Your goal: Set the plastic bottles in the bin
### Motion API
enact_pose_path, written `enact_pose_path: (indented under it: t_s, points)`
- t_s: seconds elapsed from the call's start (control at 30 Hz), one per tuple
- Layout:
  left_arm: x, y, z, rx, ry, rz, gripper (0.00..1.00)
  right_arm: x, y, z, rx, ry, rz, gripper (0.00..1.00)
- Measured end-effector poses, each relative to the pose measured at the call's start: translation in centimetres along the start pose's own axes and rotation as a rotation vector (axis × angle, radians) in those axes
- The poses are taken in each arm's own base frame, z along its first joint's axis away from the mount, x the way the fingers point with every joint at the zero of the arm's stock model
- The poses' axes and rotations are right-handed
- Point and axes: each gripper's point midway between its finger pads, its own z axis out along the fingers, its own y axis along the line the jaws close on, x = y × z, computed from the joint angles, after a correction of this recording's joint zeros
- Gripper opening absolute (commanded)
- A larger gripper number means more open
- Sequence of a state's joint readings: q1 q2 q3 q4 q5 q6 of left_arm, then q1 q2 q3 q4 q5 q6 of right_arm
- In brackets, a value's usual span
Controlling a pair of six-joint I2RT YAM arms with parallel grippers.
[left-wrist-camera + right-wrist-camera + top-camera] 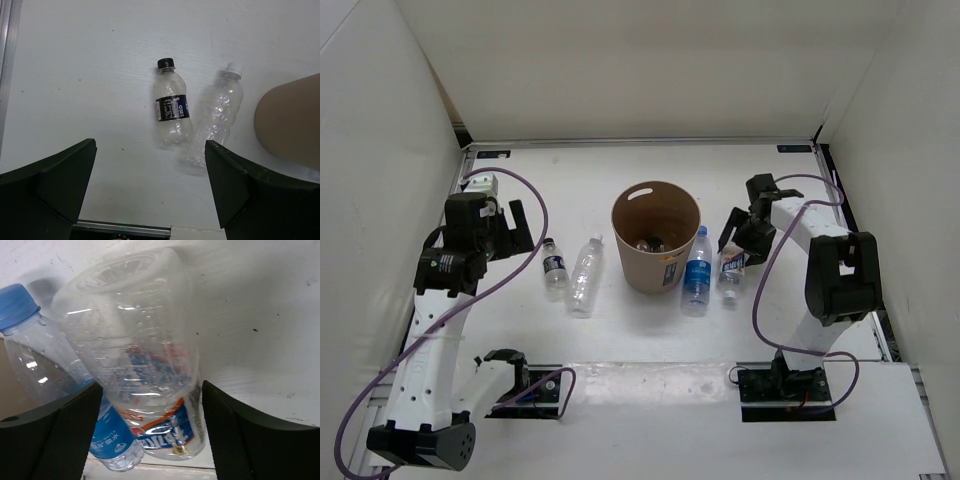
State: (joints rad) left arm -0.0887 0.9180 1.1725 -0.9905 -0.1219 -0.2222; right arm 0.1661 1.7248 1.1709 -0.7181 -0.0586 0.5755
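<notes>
The tan round bin stands mid-table, with bottle-like things inside it. Left of it lie the dark-labelled bottle and the plain clear bottle. They also show in the left wrist view, dark-labelled and clear, beside the bin. My left gripper is open and empty, left of them. Right of the bin lie the blue-labelled bottle and the white/orange-labelled bottle. My right gripper is open, its fingers on either side of the white/orange bottle.
White enclosure walls stand on the left, back and right. Purple cables loop off both arms. The arm bases sit at the near edge. A metal rail runs along the table's left side.
</notes>
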Motion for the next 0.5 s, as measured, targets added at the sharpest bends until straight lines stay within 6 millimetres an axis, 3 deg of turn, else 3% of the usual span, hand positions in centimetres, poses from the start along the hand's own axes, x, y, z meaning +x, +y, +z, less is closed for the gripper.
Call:
enact_pose_path:
  t_s: [0.2,0.43,0.5]
  points:
    - [0.01,-0.02,0.04,0.000,0.001,0.001,1.00,0.52,0.14,0.03,0.017,0.006,-0.004,0.60]
    - [0.02,-0.02,0.04,0.001,0.002,0.001,1.00,0.79,0.50,-0.02,0.008,0.012,-0.001,0.22]
    - [0.02,-0.02,0.04,0.001,0.002,0.001,1.00,0.81,0.19,-0.17,0.000,0.015,0.014,0.04]
